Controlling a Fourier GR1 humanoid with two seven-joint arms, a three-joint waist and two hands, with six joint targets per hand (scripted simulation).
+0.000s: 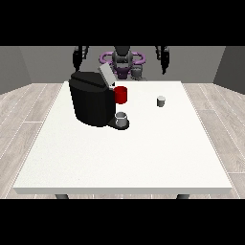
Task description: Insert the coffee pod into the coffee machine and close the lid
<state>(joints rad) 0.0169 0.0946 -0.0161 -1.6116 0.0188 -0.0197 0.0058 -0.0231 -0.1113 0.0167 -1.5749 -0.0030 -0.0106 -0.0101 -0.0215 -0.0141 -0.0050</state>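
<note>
You get one front view: it stands across the counter [143, 158] from the robot [122, 60], raised, looking down and back at it, far enough to take in the whole top.

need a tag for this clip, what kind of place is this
Probably a bare test room set up as a coffee corner: a large white table on a wood-plank floor between plain grey walls, holding a black coffee machine and a small coffee pod.
</note>
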